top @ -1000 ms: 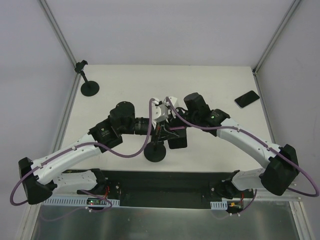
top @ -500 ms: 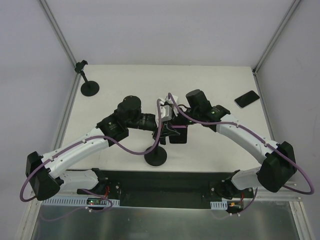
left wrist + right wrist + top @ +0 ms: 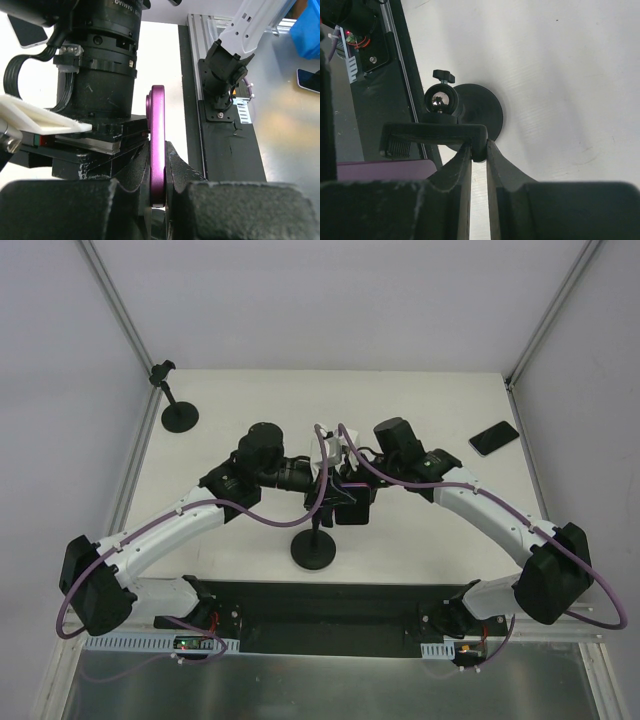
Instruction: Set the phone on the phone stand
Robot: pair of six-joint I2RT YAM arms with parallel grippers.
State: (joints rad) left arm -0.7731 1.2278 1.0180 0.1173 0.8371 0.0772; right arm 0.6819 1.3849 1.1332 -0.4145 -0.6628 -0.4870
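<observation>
My left gripper (image 3: pixel 158 150) is shut on the phone (image 3: pixel 157 125), seen edge-on with its pinkish-purple rim between the pads. In the top view the phone (image 3: pixel 354 512) hangs dark above the table's middle, where both grippers meet. My right gripper (image 3: pixel 479 148) is shut on the end of the clip (image 3: pixel 435 134) of the phone stand, above the stand's round base (image 3: pixel 482 112). The stand's base (image 3: pixel 313 550) sits near the table's front edge. The phone's purple back (image 3: pixel 385 169) shows just below the clip. How phone and clip touch is hidden.
A second black stand (image 3: pixel 180 416) stands at the back left corner. A second phone (image 3: pixel 494 437) lies at the back right. The black mounting rail (image 3: pixel 330 605) runs along the table's front edge.
My left arm has swung right and away from me, bringing the phone closer to the stand's clip. The right gripper has stayed on the clip.
</observation>
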